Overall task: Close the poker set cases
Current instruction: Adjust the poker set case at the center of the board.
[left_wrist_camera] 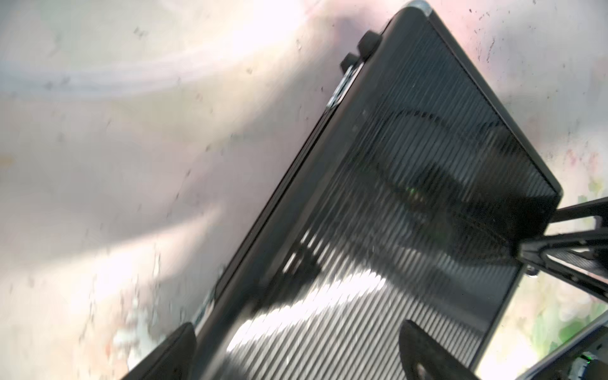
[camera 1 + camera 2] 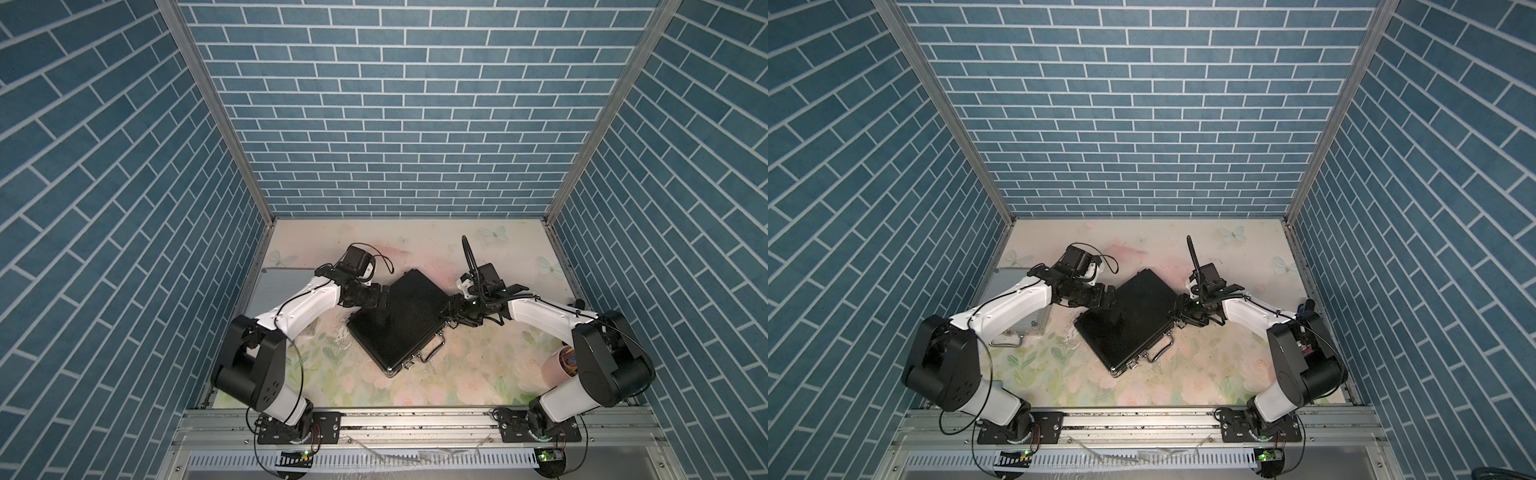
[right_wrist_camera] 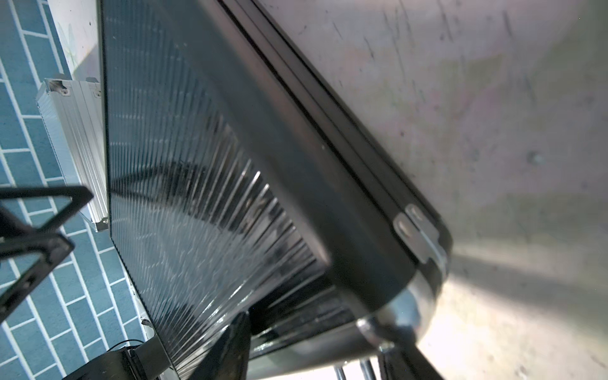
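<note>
In both top views the larger black ribbed briefcase is lying flat and cornerwise in the middle of the pale floral tabletop. Its lid is down and its metal handle is pointing toward the robot's base. The left gripper is hovering at its left edge, and the right gripper is sitting at its right corner. The smaller silver ribbed aluminium case is lying flat by the left wall, largely covered by the left arm. A pink cup of coloured pens is peeking out behind the right arm in a top view.

The left wrist view is mostly sharp. It is showing what the top views cannot: the left gripper's fingers are standing spread wide, one over the ribbed lid and one beyond the case's long side, pinching nothing. The right gripper is reaching in at the far corner.

The right wrist view is showing the tight seam between lid and base, a metal hinge, and the silver case behind, beside the blue brick wall. The right gripper's own fingers are cut off by the frame's edge. They are straddling the chrome corner, but whether they are clamping it cannot be told.
</note>
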`<state>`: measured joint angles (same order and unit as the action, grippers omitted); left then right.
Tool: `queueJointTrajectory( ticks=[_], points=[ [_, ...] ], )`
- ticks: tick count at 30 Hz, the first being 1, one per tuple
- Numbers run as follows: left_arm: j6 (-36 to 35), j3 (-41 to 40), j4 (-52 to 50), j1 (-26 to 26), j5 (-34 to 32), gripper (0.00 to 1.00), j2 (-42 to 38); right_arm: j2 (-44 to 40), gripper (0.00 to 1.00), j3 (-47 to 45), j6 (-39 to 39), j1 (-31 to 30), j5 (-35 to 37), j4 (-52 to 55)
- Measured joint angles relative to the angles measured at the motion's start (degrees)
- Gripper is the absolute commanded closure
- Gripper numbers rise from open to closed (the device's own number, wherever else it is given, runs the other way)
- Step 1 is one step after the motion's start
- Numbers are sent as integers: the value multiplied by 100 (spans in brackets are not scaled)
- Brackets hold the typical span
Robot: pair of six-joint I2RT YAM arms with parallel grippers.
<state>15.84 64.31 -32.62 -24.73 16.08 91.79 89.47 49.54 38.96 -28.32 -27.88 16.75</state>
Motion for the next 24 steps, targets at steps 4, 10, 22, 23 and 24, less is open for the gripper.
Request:
queueJointTrajectory(
  ticks=[4,10,22,23,24],
  points=[
    [-341,341,114,17,111,6,695,175,41,181,-96,24,-87,59],
    [-490,424,387,33,470,19,1032,275,41,365,-234,63,-105,258],
    [-535,247,710,70,566,30,968,-1106,47,70,-105,173,13,822],
    [-535,238,726,70,566,30,960,-1231,49,17,-15,164,4,817],
    [-535,227,737,70,564,30,955,-1318,50,-28,39,149,4,813]
  ],
)
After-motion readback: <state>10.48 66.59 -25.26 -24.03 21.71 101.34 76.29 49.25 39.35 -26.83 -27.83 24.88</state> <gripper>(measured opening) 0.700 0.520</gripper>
